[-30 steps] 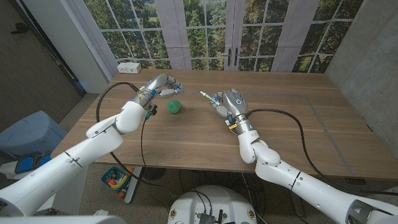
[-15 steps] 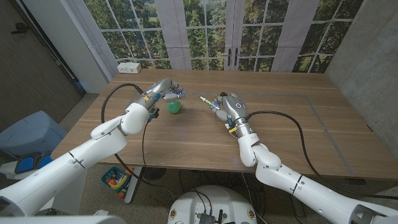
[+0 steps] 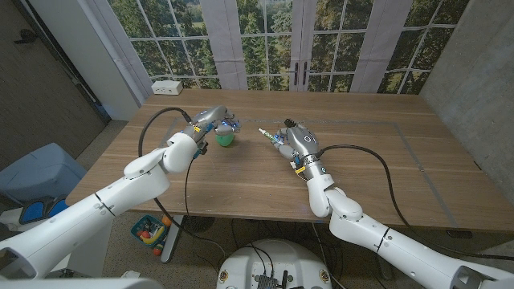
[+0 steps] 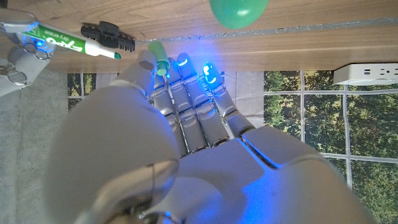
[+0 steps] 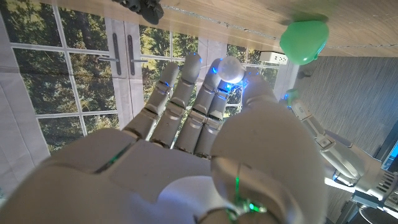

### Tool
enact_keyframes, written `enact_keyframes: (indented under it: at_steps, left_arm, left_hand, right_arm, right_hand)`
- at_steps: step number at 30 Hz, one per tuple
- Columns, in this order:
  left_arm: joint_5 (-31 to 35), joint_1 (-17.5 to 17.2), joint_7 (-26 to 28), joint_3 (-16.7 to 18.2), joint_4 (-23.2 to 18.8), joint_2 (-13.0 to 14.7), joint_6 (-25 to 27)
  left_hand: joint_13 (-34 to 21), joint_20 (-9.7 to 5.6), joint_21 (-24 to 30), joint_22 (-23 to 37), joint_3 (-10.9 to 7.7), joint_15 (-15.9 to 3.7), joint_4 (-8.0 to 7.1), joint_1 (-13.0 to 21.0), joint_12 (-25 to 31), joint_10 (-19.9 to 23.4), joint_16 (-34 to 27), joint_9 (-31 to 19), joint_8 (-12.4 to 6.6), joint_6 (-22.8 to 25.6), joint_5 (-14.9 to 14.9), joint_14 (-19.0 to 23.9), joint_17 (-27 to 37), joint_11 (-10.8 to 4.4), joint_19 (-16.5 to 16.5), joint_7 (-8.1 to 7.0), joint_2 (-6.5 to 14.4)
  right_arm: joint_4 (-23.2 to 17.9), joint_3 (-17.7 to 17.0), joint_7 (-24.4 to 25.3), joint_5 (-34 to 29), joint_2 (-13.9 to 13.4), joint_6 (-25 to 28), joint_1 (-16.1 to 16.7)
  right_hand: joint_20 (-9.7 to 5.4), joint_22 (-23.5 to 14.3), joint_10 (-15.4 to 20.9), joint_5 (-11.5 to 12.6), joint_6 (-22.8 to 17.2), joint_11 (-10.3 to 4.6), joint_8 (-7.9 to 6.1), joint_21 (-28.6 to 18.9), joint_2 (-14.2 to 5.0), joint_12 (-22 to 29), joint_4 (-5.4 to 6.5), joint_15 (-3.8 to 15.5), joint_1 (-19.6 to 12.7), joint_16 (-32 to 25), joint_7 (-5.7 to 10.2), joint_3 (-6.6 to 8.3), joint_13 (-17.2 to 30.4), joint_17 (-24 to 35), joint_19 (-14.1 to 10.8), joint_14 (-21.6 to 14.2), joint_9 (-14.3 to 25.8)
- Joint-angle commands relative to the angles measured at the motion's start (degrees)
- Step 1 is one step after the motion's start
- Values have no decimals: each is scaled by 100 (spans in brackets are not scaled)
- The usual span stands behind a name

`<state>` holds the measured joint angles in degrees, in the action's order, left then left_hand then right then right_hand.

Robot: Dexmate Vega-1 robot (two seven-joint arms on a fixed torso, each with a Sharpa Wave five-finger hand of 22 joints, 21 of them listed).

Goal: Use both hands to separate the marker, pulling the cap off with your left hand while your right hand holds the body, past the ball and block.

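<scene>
The left robot hand (image 4: pixel 186 143) pinches the green cap (image 4: pixel 158 57) above the ball (image 3: pixel 227 138). The right robot hand (image 3: pixel 294 140) apparently grips the marker body (image 4: pixel 68 43) over the tabletop (image 3: pixel 241 181).

From my head, my right hand (image 3: pixel 295 140) covers only the back of the marker body (image 3: pixel 266 131); the rest pokes out. My left hand (image 3: pixel 210 121) hides part of the green ball (image 3: pixel 227 139). At my left wrist the ball (image 4: pixel 238 11) is cut by the picture's edge; the cap (image 4: pixel 160 58) peeks between my fingers (image 4: pixel 186 81).
</scene>
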<state>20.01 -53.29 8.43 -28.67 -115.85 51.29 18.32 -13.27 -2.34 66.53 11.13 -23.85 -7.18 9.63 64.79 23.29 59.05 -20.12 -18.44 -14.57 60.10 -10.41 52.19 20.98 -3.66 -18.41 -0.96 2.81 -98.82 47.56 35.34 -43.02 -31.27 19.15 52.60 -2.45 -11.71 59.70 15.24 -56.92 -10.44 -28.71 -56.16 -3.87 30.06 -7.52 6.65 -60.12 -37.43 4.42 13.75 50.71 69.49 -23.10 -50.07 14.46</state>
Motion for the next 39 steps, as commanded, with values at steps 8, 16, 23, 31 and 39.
enact_keyframes:
  at_steps: [8, 16, 23, 31, 39]
  left_arm:
    - [800, 421, -511, -662, -66, -50, 586]
    - [1168, 577, -845, -916, -55, -105, 762]
    - [1367, 650, -1078, -1045, -64, -162, 922]
    - [1737, 737, -1322, -1273, -36, -247, 1125]
    - [1992, 784, -1520, -1423, 24, -337, 1253]
  left_hand:
    - [19, -611, -119, -56, 51, -673, -2, 272, -56, 938, 83, 8, 21, 36, -6, -89, -69, -854, 259, -123, 224]
    - [31, -587, -162, -80, 61, -673, 6, 294, -78, 956, 132, 16, 33, 31, 2, -134, -112, -844, 310, -119, 219]
    - [52, -510, -293, -114, 85, -674, -2, 296, -120, 996, 235, 36, 30, 80, 4, -224, -204, -851, 517, -190, 212]
    - [69, -414, -484, -142, 94, -673, 2, 335, -185, 1006, 354, 59, 48, 81, 9, -315, -326, -835, 737, -147, 222]
    - [61, -317, -700, -162, 122, -672, 2, 353, -212, 1061, 447, 79, 50, 112, 13, -399, -426, -836, 991, -173, 217]
  right_arm:
    - [265, 23, -22, 347, 90, -136, -21]
    - [334, 36, -33, 425, 82, -163, -43]
    - [361, 17, -64, 564, 80, -198, -24]
    - [359, 21, -123, 644, 43, -201, -1]
    - [368, 18, -133, 698, 10, -233, 13]
  right_hand:
    - [-827, 11, 122, -8, -136, -70, -33, -84, -237, -20, 8, 608, -243, 41, 15, -65, 36, 17, 35, -52, 274]
    - [-843, 24, 163, 5, -187, -106, -79, -143, -191, -39, 22, 611, -219, 40, 84, -119, 56, 23, 21, -78, 318]
    - [-821, 37, 129, 24, -171, -47, -24, -192, -224, -100, 3, 608, -278, 41, -50, -106, 48, 21, 34, -108, 244]
    - [-828, 45, 216, 28, -241, -105, -80, -245, -187, -98, 25, 612, -246, 56, 95, -158, 74, 22, 43, -98, 300]
    - [-827, 53, 235, 40, -263, -90, -53, -280, -187, -133, 26, 607, -256, 55, 69, -175, 64, 22, 48, -123, 247]
